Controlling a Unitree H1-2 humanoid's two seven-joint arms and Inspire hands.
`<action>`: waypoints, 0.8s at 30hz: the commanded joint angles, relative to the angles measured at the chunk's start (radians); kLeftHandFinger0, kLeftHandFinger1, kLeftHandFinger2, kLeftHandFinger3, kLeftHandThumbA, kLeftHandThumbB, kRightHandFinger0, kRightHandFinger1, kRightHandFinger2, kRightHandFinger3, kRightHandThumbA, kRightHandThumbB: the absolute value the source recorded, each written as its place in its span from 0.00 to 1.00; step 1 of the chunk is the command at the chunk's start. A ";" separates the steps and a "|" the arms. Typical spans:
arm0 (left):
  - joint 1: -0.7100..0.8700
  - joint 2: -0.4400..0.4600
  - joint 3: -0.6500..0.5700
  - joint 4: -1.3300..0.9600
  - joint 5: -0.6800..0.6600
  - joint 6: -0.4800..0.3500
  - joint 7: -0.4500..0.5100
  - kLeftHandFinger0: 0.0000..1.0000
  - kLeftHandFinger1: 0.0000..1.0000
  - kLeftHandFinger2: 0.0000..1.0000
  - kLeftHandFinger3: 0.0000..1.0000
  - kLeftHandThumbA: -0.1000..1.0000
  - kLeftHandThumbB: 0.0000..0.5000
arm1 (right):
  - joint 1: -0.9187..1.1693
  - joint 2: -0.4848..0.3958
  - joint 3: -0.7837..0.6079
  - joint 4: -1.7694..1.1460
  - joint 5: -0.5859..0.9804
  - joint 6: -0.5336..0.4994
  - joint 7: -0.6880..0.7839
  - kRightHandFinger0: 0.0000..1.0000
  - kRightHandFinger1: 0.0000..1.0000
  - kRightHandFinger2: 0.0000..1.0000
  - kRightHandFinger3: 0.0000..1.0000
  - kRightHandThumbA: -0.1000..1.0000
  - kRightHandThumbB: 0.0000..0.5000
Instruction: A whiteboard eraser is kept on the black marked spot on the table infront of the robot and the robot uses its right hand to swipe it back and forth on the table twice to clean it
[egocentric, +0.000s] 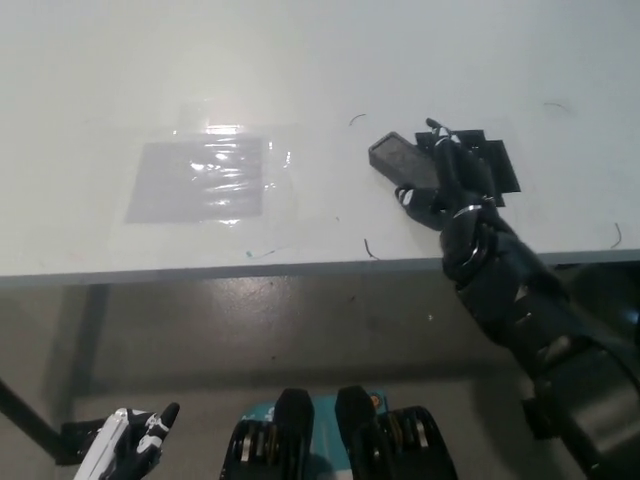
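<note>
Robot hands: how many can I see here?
2: the black right hand on the table, holding the whiteboard eraser; the white left hand at bottom left, below table level.

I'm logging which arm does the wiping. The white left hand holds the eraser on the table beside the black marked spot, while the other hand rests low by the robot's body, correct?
Not quite: the head view shows the black right hand holding the eraser on the table beside the black marked spot. It is the white left hand that rests low by the robot's body.
</note>
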 joint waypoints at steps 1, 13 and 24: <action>0.009 0.013 0.004 -0.018 -0.001 -0.046 0.003 0.00 0.00 0.00 0.00 0.73 0.68 | -0.027 -0.092 -0.025 -0.004 0.028 0.131 0.025 1.00 1.00 1.00 1.00 1.00 0.93; 0.021 0.010 0.011 -0.007 -0.019 -0.047 0.000 0.00 0.00 0.00 0.00 0.71 0.71 | -0.016 -0.280 -0.155 -0.593 0.058 0.264 0.105 1.00 1.00 1.00 1.00 0.94 0.88; 0.017 0.005 0.007 -0.012 -0.007 -0.031 0.006 0.00 0.00 0.00 0.00 0.70 0.73 | 0.162 -0.333 -0.301 -1.639 0.179 0.428 0.309 1.00 1.00 1.00 1.00 1.00 0.86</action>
